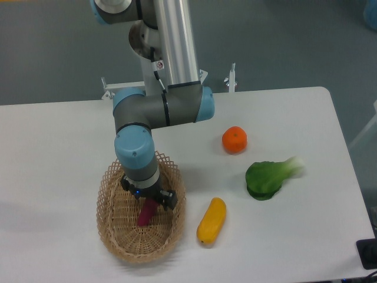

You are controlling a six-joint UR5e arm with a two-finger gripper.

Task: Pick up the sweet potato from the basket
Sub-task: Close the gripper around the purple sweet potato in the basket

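Arm bent downward; gripper [148, 199] over sweet potato [146, 214] in basket [112, 236]

the arm reaches steeply down, wrist vertical, its pincer [148, 202] lowered, fingers mostly hidden.

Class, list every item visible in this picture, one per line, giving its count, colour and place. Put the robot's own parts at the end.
basket: one, light tan wicker, front left of the table
sweet potato: one, reddish-purple, inside the basket, upper end hidden by the gripper
yellow vegetable: one, yellow-orange, right of the basket
orange: one, orange, centre right
leafy green vegetable: one, green, right side
table: one, white
arm: one, silver and blue, reaching down into the basket
gripper: one, black, over the sweet potato; jaw state unclear
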